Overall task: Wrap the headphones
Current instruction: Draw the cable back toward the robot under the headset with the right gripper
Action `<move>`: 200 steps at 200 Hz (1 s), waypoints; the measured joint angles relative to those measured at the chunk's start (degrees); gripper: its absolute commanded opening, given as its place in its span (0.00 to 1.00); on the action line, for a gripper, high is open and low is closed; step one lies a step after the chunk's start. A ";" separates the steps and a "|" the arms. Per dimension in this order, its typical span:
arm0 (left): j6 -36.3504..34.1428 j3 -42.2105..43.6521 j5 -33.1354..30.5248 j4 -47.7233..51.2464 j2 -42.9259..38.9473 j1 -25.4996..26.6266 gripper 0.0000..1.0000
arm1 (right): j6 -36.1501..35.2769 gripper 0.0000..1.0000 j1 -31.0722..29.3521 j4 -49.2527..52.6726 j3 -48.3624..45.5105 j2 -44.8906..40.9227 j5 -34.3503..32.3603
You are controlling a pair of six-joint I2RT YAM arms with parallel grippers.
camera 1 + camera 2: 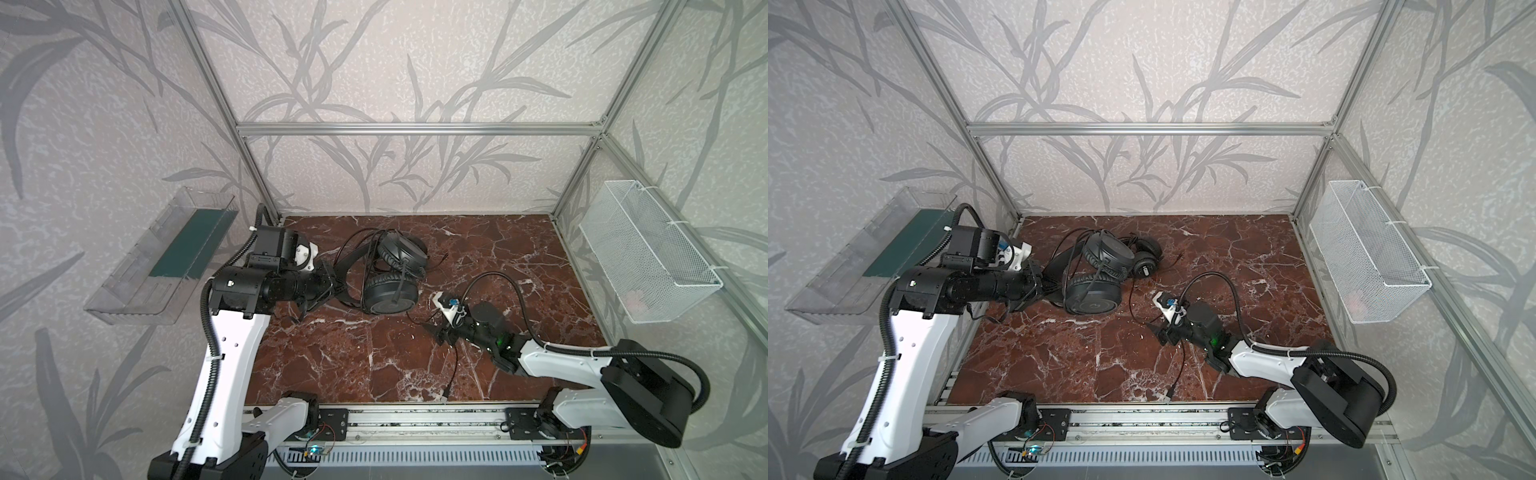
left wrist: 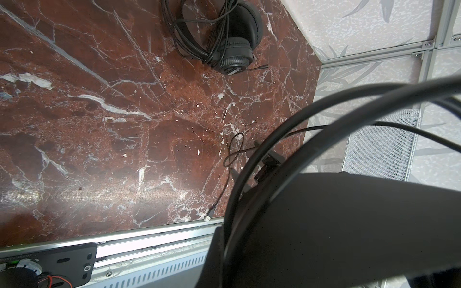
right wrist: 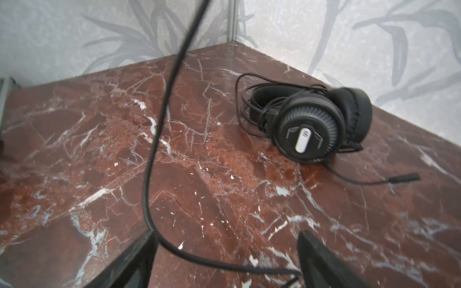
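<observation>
Left hand is sitting closed on the headband of the near headset. The pinch itself is hard to make out among dark parts, and the left wrist view is showing only band and wires up close, cut off by the frame.

Right hand is hanging wide open low over the worktop, with a black cable passing between the fingers unpinched.

Near headset is held up in the air left of worktop centre, its long axis running left-right. The band is pointing at the left arm and the earcups toward the middle, smooth cup nearest the front.

USB plug is lying at the front edge, pointing at the rail.

Far headset is resting behind, toward the back wall, mostly hidden behind the near one. Its ridged cup is facing the right arm and its mic boom is lying flat.

White badge on the ridged cup is carrying a mark too blurred to read.
</observation>
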State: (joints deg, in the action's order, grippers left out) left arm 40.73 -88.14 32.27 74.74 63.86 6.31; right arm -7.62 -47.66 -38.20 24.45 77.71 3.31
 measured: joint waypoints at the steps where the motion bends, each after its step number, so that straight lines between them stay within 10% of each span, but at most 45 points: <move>1: 0.00 0.00 -0.02 0.02 0.00 0.00 0.00 | -0.13 0.89 -0.22 -0.02 0.11 0.24 -0.26; 88: 0.02 -0.04 -0.70 0.31 0.96 0.00 0.00 | -13.60 0.81 -3.78 0.76 4.74 11.15 -8.00; 158: -0.04 -0.39 -1.33 0.79 0.96 -0.02 0.00 | -15.80 0.17 -2.19 1.40 9.64 16.87 -12.46; 200: 0.04 -2.97 -2.64 1.33 1.11 -0.92 0.00 | -15.32 0.00 -4.11 6.56 10.43 15.32 -11.23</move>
State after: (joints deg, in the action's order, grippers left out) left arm 40.77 -91.11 29.63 76.07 64.97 5.39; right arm -22.94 -51.77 -31.64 34.87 93.03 -7.92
